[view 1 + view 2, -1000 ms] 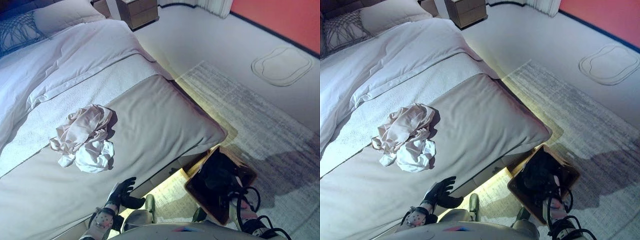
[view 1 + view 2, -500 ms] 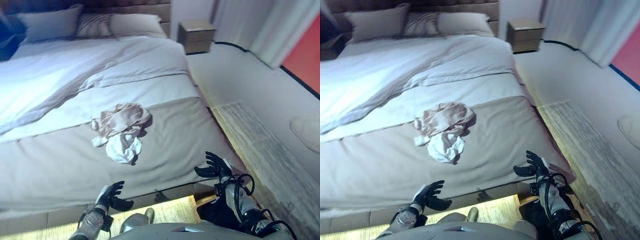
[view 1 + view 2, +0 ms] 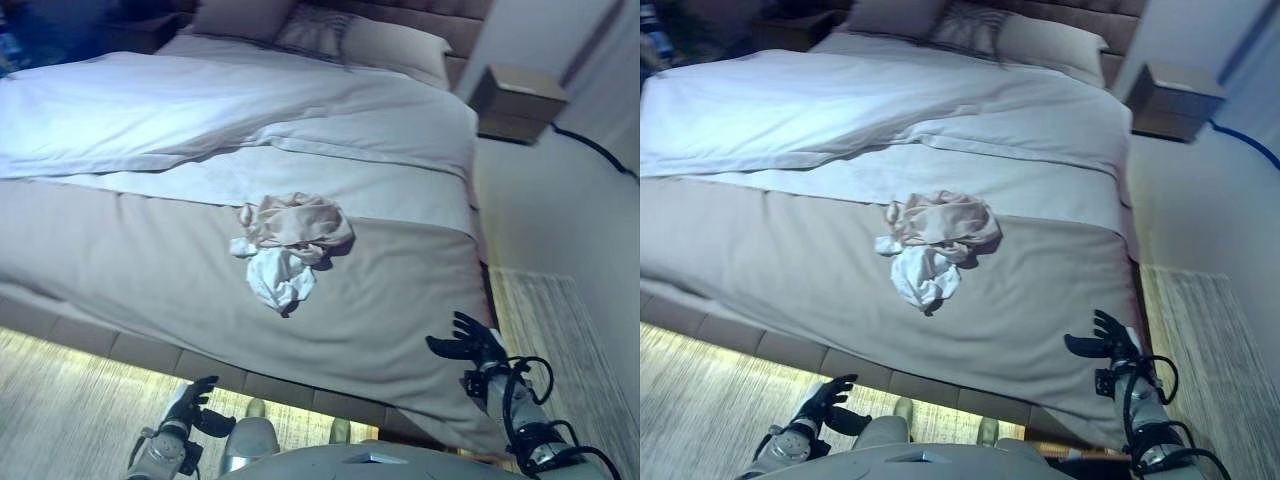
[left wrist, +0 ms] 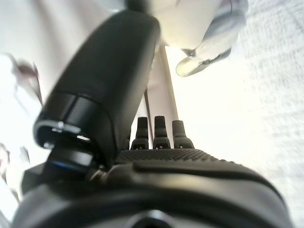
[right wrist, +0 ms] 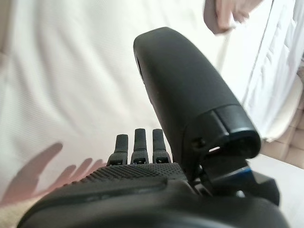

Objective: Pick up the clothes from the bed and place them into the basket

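Observation:
A crumpled pile of clothes [image 3: 288,243], beige cloth on top and white below, lies in the middle of the bed's grey cover [image 3: 150,270]. My right hand [image 3: 470,341] hovers open over the cover's near right corner, well to the right of the pile and holding nothing. Low at the bed's foot, over the floor, my left hand [image 3: 194,402] is open and empty too. In the right wrist view my right hand [image 5: 142,142] has straight fingers above the cover, with a bit of the clothes [image 5: 228,14] beyond. The left wrist view shows my left hand [image 4: 156,133] over bright floor. Only a sliver of the basket is in view, below the bed's near right corner.
The bed has a white duvet [image 3: 220,100] and pillows [image 3: 390,40] at its head. A wooden nightstand [image 3: 518,100] stands right of the bed. A pale rug [image 3: 560,340] lies on the floor at the right, and lit wooden floor [image 3: 60,400] runs along the bed's foot.
The whole picture has shifted: the camera swung, so the bed now faces me squarely and the basket has dropped almost out of sight. My right hand has moved up and across to hover over the cover's corner.

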Tool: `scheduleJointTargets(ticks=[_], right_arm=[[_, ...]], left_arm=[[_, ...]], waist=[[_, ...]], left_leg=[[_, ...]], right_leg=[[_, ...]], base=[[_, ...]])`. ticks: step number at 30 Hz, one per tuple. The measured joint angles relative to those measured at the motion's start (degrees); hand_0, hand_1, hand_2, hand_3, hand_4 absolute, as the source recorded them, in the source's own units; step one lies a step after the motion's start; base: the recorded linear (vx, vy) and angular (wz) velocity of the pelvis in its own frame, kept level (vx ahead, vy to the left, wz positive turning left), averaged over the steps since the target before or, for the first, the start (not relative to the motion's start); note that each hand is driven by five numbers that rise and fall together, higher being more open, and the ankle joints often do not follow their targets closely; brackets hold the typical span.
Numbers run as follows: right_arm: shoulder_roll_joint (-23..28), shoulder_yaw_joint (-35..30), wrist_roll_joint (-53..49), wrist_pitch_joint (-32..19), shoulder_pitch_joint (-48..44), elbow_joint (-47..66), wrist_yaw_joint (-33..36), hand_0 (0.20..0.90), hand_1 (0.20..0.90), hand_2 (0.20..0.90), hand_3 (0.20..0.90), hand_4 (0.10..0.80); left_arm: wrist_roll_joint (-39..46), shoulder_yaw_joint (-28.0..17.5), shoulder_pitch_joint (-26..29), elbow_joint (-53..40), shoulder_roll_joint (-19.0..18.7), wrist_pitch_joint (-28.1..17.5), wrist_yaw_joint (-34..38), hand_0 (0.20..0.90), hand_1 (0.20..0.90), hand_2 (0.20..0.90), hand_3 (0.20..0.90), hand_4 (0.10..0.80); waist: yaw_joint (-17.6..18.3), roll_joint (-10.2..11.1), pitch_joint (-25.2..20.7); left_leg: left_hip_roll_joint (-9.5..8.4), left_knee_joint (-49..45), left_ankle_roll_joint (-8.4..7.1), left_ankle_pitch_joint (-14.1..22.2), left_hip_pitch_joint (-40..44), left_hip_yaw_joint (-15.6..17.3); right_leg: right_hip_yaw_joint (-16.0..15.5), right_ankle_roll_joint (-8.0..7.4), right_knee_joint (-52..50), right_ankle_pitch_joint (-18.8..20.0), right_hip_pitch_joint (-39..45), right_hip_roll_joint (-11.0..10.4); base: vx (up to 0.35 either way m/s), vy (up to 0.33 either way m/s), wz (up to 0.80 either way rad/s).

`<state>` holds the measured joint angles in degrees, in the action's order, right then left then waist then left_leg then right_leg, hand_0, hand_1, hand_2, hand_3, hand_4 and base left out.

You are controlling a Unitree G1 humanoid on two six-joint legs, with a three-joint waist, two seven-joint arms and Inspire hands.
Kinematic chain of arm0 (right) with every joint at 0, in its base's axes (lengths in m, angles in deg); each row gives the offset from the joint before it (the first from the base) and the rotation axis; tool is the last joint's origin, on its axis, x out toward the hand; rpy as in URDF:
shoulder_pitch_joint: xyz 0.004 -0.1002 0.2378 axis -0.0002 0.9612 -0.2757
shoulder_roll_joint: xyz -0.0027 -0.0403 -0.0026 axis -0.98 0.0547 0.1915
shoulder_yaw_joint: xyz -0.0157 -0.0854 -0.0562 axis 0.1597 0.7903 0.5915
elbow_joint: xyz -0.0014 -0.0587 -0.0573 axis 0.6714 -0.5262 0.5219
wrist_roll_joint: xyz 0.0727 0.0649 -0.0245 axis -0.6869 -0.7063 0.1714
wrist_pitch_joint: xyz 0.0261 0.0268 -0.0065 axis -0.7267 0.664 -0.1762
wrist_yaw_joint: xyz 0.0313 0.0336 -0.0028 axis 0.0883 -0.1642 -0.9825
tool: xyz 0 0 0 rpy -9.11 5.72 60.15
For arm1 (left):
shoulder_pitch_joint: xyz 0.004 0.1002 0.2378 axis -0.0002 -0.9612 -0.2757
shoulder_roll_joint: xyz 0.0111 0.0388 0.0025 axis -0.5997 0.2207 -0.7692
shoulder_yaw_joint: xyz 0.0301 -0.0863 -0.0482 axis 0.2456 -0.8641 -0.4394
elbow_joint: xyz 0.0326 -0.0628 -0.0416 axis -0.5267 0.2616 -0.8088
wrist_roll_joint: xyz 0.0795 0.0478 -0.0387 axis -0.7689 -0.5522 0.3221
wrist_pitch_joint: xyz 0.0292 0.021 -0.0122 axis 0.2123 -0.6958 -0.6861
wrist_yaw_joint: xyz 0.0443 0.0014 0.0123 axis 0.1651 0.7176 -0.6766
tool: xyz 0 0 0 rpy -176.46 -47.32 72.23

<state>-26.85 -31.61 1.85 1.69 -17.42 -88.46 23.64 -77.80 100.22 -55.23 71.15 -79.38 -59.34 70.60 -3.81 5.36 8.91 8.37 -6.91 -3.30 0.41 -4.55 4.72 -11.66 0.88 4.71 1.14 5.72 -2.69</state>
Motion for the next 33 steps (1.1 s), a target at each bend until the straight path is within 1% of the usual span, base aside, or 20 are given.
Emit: scheduleJointTargets(ticks=[1, 2, 3, 4, 6, 7, 9, 11, 13, 14, 17, 18, 19, 20, 22, 23, 25, 26, 29, 33], right_arm=[[1.66, -0.07, -0.05, -0.08, -2.26, -2.93, 0.29, 0.9, 0.9, 0.9, 0.9, 0.8], [3.08, -0.12, -0.25, -0.06, -4.45, -5.03, 0.48, 0.9, 0.9, 0.9, 0.9, 0.8], [3.1, -0.07, -0.3, -0.03, -5.75, -5.71, 0.59, 0.9, 0.9, 0.9, 0.9, 0.8], [3.05, 0.25, -0.22, -0.12, -6.49, -5.54, 0.32, 0.9, 0.9, 0.9, 0.9, 0.8], [2.91, 1.14, 1.15, -0.35, -7.89, -5.45, -0.55, 0.9, 0.9, 0.9, 0.9, 0.8], [2.94, 2.64, 2.66, -0.37, -8.76, -5.21, -0.68, 0.9, 0.9, 0.9, 0.9, 0.8], [2.97, 5.64, 6.74, -0.4, -11.69, -3.98, -0.41, 0.9, 0.9, 0.9, 0.9, 0.8], [3.3, 9.52, 9.41, -0.31, -16.57, -3.87, 0.54, 0.9, 0.9, 0.9, 0.9, 0.8], [4.13, 13.2, 14.06, -0.59, -22.2, -3.9, 1.74, 0.9, 0.9, 0.9, 0.9, 0.8], [5.36, 15.13, 16.49, -0.64, -25.73, -4.19, 2.89, 0.9, 0.9, 0.9, 0.9, 0.8], [8.34, 17.29, 20.74, -0.63, -34.93, -5.68, 5.92, 0.9, 0.9, 0.9, 0.9, 0.8], [9.24, 18.47, 21.67, -0.64, -37.72, -6.02, 7.26, 0.9, 0.9, 0.9, 0.9, 0.8], [9.83, 19.09, 22.34, -0.65, -39.6, -6.25, 7.97, 0.9, 0.9, 0.9, 0.9, 0.8], [10.89, 20.93, 23.59, -0.69, -44.0, -7.29, 9.41, 0.9, 0.9, 0.9, 0.9, 0.8], [12.0, 21.93, 25.88, -0.76, -47.56, -7.34, 10.54, 0.9, 0.9, 0.9, 0.9, 0.8], [12.85, 22.94, 27.17, -0.79, -49.87, -7.35, 11.68, 0.9, 0.9, 0.9, 0.9, 0.8], [14.18, 23.79, 29.42, -1.11, -53.51, -7.35, 13.01, 0.9, 0.9, 0.9, 0.9, 0.8], [14.39, 24.73, 30.3, -1.24, -55.0, -7.32, 13.49, 0.9, 0.9, 0.9, 0.9, 0.8], [14.73, 27.93, 31.44, -1.48, -58.09, -6.61, 13.75, 0.9, 0.9, 0.9, 0.9, 0.8], [14.77, 30.89, 31.23, -0.63, -61.98, -5.26, 12.4, 0.9, 0.9, 0.9, 0.9, 0.8]], left_arm=[[0.02, 0.91, -0.02, -0.17, 0.39, 0.0, -0.42, 0.9, 0.9, 0.9, 0.9, 0.8], [0.02, 2.29, -0.09, -0.5, 0.79, 0.0, -0.96, 0.9, 0.9, 0.9, 0.9, 0.8], [0.05, 2.66, -0.14, -0.59, 0.83, 0.0, -1.04, 0.9, 0.9, 0.9, 0.9, 0.8], [0.09, 2.73, -0.11, -1.09, 0.47, 0.02, -1.11, 0.9, 0.9, 0.9, 0.9, 0.8], [0.4, 2.75, 0.87, -1.45, -0.32, 0.01, -1.12, 0.9, 0.9, 0.9, 0.9, 0.8], [0.88, 2.97, 1.52, -1.78, -0.85, 0.02, -1.11, 0.9, 0.9, 0.9, 0.9, 0.8], [1.77, 3.38, 3.22, -3.94, -2.91, 0.0, -1.26, 0.9, 0.9, 0.9, 0.9, 0.8], [3.1, 4.04, 6.96, -4.57, -4.29, 0.01, -1.41, 0.9, 0.9, 0.9, 0.9, 0.8], [5.2, 4.5, 9.64, -6.03, -5.2, -0.09, -1.53, 0.9, 0.9, 0.9, 0.9, 0.8], [6.47, 4.9, 11.27, -6.84, -5.12, -0.33, -1.52, 0.9, 0.9, 0.9, 0.9, 0.8], [8.11, 5.17, 13.57, -9.19, -4.47, -1.44, -1.47, 0.9, 0.9, 0.9, 0.9, 0.8], [8.66, 5.25, 13.62, -10.07, -4.52, -1.54, -1.41, 0.9, 0.9, 0.9, 0.9, 0.8], [9.05, 5.27, 13.79, -10.24, -4.5, -1.63, -1.33, 0.9, 0.9, 0.9, 0.9, 0.8], [10.24, 5.68, 14.21, -10.27, -4.56, -1.78, -0.81, 0.9, 0.9, 0.9, 0.9, 0.8], [11.09, 6.09, 14.29, -10.46, -4.64, -2.27, -0.5, 0.9, 0.9, 0.9, 0.9, 0.8], [11.99, 6.12, 14.25, -11.31, -4.67, -2.29, -0.48, 0.9, 0.9, 0.9, 0.9, 0.8], [12.89, 6.11, 14.39, -13.93, -5.01, -2.37, -0.36, 0.9, 0.9, 0.9, 0.9, 0.8], [13.18, 6.12, 14.26, -15.18, -5.33, -2.53, -0.3, 0.9, 0.9, 0.9, 0.9, 0.8], [14.91, 6.13, 15.2, -18.09, -6.56, -2.65, -0.17, 0.9, 0.9, 0.9, 0.9, 0.8], [17.84, 6.01, 16.9, -22.56, -9.35, -2.8, -0.01, 0.9, 0.9, 0.9, 0.9, 0.8]], waist=[[-1.13, -1.35, 0.06], [-2.03, -3.17, 0.08], [-2.47, -2.8, 0.3], [-2.4, -2.26, 0.64], [-2.44, -1.37, 1.17], [-2.5, -1.05, 1.36], [-2.43, -0.3, 1.96], [-3.27, -0.37, 4.12], [-3.98, -0.96, 6.03], [-4.53, -1.66, 7.12], [-6.14, -3.65, 11.05], [-6.69, -3.95, 11.83], [-7.35, -4.06, 12.4], [-8.24, -4.18, 13.82], [-8.91, -4.33, 14.85], [-9.0, -4.63, 15.56], [-10.39, -4.77, 17.31], [-10.98, -4.77, 17.36], [-11.59, -4.79, 17.51], [-12.24, -4.54, 17.88]], left_leg=[[0.42, 2.08, -0.84, -0.87, 0.76, -1.21], [0.48, 4.4, -1.46, -3.99, 1.78, -1.46], [-0.14, 5.57, -1.89, -5.09, 2.1, -1.07], [-1.02, 6.27, -1.56, -5.5, 2.16, -0.93], [-2.37, 6.93, -1.3, -5.7, 1.7, -0.83], [-2.8, 7.21, -1.06, -6.09, 1.09, -0.82], [-3.25, 7.25, -0.67, -6.43, -1.91, -1.11], [-3.33, 7.18, -0.59, -7.47, -3.92, -1.47], [-3.22, 7.17, -0.84, -8.0, -6.21, -1.65], [-3.08, 7.0, -1.04, -8.57, -7.91, -2.09], [-2.85, 6.12, -1.05, -9.37, -10.98, -3.1], [-2.72, 6.03, -1.15, -9.52, -12.01, -3.3], [-2.6, 6.02, -1.22, -9.72, -12.64, -3.32], [-2.44, 5.28, -1.36, -10.01, -14.27, -3.77], [-2.37, 4.65, -1.4, -10.08, -16.08, -4.59], [-2.39, 3.98, -1.43, -10.13, -17.48, -5.49], [-2.4, 3.03, -1.43, -10.14, -18.82, -6.11], [-2.44, 2.65, -1.43, -10.13, -19.94, -6.43], [-2.9, 0.84, -1.45, -10.14, -23.01, -8.0], [-3.76, -2.02, -1.67, -9.97, -27.79, -9.33]], right_leg=[[0.43, -0.39, -0.55, -0.24, -0.77, 0.24], [1.12, -1.02, -1.13, -0.12, -1.58, 0.55], [1.88, -1.78, -1.44, 0.18, -2.32, -0.01], [2.09, -2.2, -1.71, 0.29, -2.78, -0.78], [2.49, -2.22, -1.78, 0.3, -3.61, -2.0], [2.48, -2.81, -2.11, 0.6, -4.49, -2.57], [2.52, -3.24, -3.12, 0.69, -7.88, -2.85], [2.49, -4.26, -3.44, 1.44, -9.94, -2.83], [2.52, -4.64, -3.68, 1.68, -12.32, -2.5], [2.29, -5.06, -3.85, 1.98, -13.79, -2.4], [1.58, -4.98, -3.96, 2.75, -16.03, -2.06], [1.46, -4.89, -4.0, 2.81, -17.04, -1.9], [1.45, -4.65, -4.21, 2.98, -17.74, -1.8], [1.18, -4.52, -4.93, 3.07, -19.25, -1.66], [0.47, -4.52, -5.8, 3.06, -20.74, -1.62], [-0.29, -4.51, -6.45, 3.06, -21.71, -1.62], [-0.53, -4.51, -7.54, 3.01, -23.0, -1.67], [-0.63, -4.81, -8.48, 2.66, -24.17, -1.77], [-1.81, -4.46, -13.13, 0.24, -27.72, -2.55], [-2.23, -4.42, -22.04, -3.67, -34.61, -4.28]], base=[[0.036, 0.022, 0.05], [0.03, 0.029, -0.26], [0.018, 0.029, -0.21], [-0.043, 0.006, -0.08], [-0.14, -0.075, 0.04], [-0.148, -0.093, 0.04], [-0.184, -0.097, 0.07], [-0.238, -0.099, 0.04], [-0.167, -0.063, 0.01], [-0.114, -0.068, 0.07], [-0.081, -0.065, 0.11], [-0.057, -0.045, 0.05], [-0.054, -0.052, 0.04], [-0.041, -0.038, 0.03], [-0.031, -0.057, 0.16], [-0.02, -0.063, 0.25], [0.012, -0.058, 0.15], [0.035, -0.075, 0.13], [0.024, -0.1, 0.22], [0.001, -0.072, 0.18]])
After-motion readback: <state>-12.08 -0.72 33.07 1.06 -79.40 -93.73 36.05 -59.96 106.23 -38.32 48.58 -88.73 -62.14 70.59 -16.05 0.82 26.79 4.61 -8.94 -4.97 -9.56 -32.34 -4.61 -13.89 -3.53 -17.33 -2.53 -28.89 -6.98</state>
